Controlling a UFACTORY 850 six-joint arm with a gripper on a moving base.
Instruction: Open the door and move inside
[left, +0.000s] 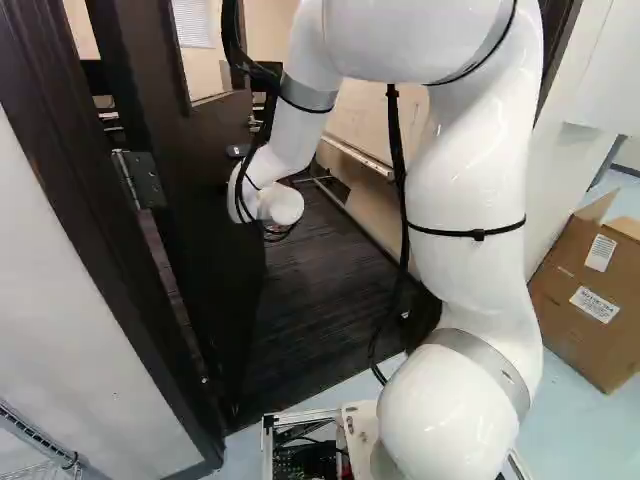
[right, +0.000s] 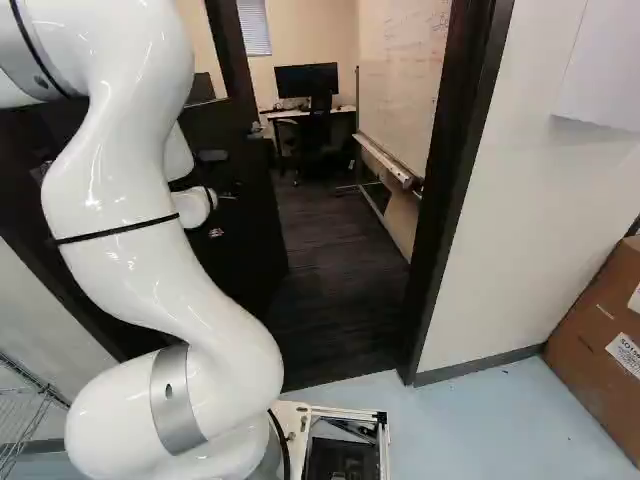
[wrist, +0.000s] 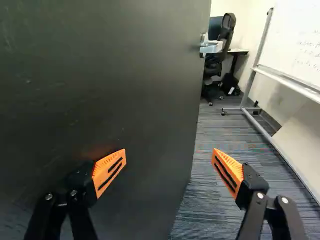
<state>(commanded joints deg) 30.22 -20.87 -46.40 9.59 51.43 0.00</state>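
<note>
White arm (right: 150, 240) foremost; the wide-spread end effector (right: 222, 213) has the open door (wrist: 100, 90) partly ahead; beyond the door, chair (wrist: 215, 55), whiteboard (wrist: 295, 50); right of it, box (left: 590, 290).

This looks like an office. Through the doorway (right: 456, 180) in the right base view, 1 monitor (right: 306, 80) stands on a white desk (right: 342, 109) near the upper middle, with a black swivel chair (right: 289, 135) at it. A whiteboard (right: 400, 75) with handwriting fills the upper right of that room, and the wrist view shows its stand on casters. Dark striped carpet (right: 335, 300) covers the room's floor, and 1 window blind (right: 254, 27) hangs at upper left of centre. A cardboard box (left: 585, 300) at the right of the left base view sits on smooth, pale blue floor (right: 480, 420) outside.
</note>
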